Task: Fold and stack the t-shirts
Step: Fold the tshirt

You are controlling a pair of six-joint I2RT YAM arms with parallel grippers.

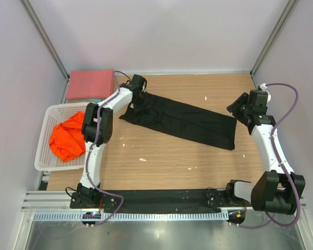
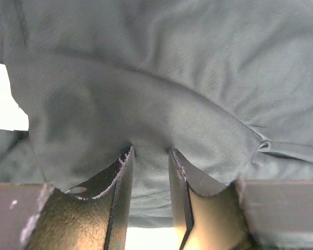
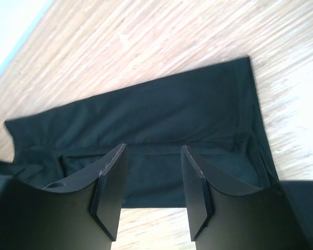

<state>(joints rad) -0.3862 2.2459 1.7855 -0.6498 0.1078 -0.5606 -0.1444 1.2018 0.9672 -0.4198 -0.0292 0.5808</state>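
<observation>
In the middle of the top view, the black t-shirt [image 1: 182,122] lay on the table [image 1: 161,166] as a long folded strip, slanting from the upper left down toward the right. At its upper-left end my left jaws were down in the cloth. In the left wrist view the dark fabric lay beneath both fingers [image 2: 117,182] and filled the gap between them, and I could not tell whether they pinched a fold or only stood in it. Near the strip's right end my right jaws were released, parted with nothing between them. In the right wrist view their two fingers [image 3: 109,192] framed the shirt's end, with its straight edge and bare wood showing at the upper right of that frame.

In the upper left of the top view, the pinkish-red t-shirt [image 1: 90,84] lay folded flat in the far corner, just beyond my left arm [image 1: 99,125]. Below it, at the left edge of the frame, the bright orange t-shirt [image 1: 67,139] sat crumpled in the white mesh basket [image 1: 41,159]. A few small white flecks [image 1: 142,159] dotted the wood below the black strip. My right arm [image 1: 271,146] rose along the right side of the frame.
</observation>
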